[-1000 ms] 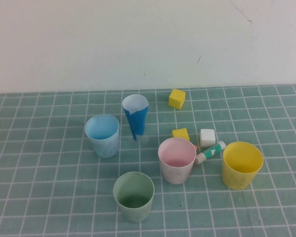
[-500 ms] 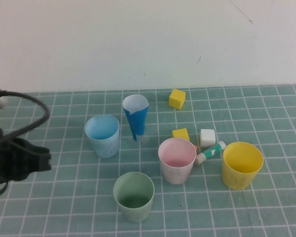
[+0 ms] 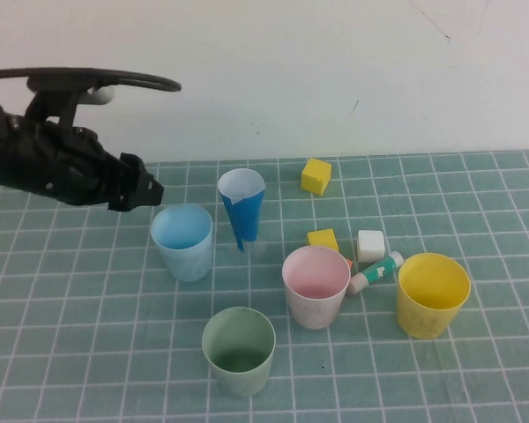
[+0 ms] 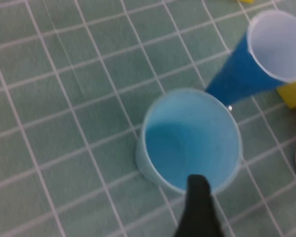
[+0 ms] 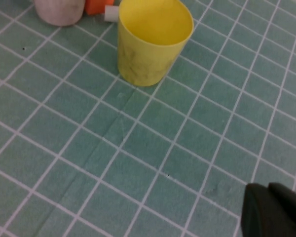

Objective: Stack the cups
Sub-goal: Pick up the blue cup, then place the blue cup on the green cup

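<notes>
Green gridded matting covers the counter (image 3: 70, 352), and a plain white wall is seen behind it. Four cups stand upright with mouths open. The light blue cup (image 3: 182, 241) is placed left of centre. The pink cup (image 3: 316, 285) is placed to its right and nearer. The pale green cup (image 3: 239, 349) is set nearest, between those two. The yellow cup (image 3: 433, 293) is placed furthest right, well apart from the blue one.

A narrow dark-blue-and-white paper cone (image 3: 242, 208) stands just beside the blue cup, on its far right side. A yellow block (image 3: 316, 174) is seen further back. A second yellow block (image 3: 323, 238), a white cube (image 3: 370, 244) and a small teal-and-white tube (image 3: 376, 271) are clustered between the pink and yellow cups.

The left end effector (image 3: 139, 192) is held above the counter at the far left, its tip just beside the blue cup's rim and not touching it. Whether its fingers are spread or pressed together cannot be told. In the left wrist view, one dark finger (image 4: 200, 207) overlaps the blue cup's rim.

The right end effector (image 5: 274, 212) is shown only as a dark corner in the right wrist view, near the yellow cup; it is shut and empty.
</notes>
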You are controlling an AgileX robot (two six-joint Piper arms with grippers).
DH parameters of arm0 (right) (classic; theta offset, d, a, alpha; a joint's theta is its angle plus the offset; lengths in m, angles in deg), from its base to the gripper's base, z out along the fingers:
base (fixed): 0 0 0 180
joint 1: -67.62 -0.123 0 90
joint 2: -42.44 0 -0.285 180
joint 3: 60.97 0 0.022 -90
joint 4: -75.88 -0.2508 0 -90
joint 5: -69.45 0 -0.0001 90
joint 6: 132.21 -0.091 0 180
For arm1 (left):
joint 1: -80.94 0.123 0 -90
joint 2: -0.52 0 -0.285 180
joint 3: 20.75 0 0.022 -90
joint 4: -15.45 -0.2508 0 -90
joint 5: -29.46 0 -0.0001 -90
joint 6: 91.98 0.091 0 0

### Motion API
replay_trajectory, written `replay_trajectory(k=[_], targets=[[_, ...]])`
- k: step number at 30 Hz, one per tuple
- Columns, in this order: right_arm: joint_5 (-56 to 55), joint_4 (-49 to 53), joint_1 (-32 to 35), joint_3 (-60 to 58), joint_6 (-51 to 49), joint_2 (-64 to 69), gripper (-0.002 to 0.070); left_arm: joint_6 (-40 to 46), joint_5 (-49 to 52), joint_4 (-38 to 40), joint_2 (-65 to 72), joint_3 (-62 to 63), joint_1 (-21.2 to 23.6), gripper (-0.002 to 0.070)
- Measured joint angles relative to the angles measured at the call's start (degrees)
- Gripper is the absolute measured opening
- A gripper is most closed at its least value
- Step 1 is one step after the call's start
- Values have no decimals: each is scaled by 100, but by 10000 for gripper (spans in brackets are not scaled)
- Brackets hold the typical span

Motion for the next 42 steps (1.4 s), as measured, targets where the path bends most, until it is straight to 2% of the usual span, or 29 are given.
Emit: replay_trajectory(k=[2,4,12,15,23,25,35,42], targets=[[-10,-22,0,0,52,10,-3,67,0,-39,346,295,0,467],[-21,-36,0,0,68,10,-3,181,0,-121,726,590,0,501],[-47,-38,0,-50,114,20,-3,245,44,-293,2038,1362,0,517],[-47,-38,0,-57,123,20,-2,222,108,-344,2325,1539,0,450],[-47,-60,0,-57,123,20,-3,222,393,-432,2637,1572,0,86],[-56,-60,0,-57,123,20,-3,222,494,-447,2646,1581,0,37],[-73,-83,0,-57,123,20,-3,248,1317,-490,1766,1624,0,15],[-73,-83,0,-57,123,20,-3,-238,2316,-419,613,1624,-14,15]])
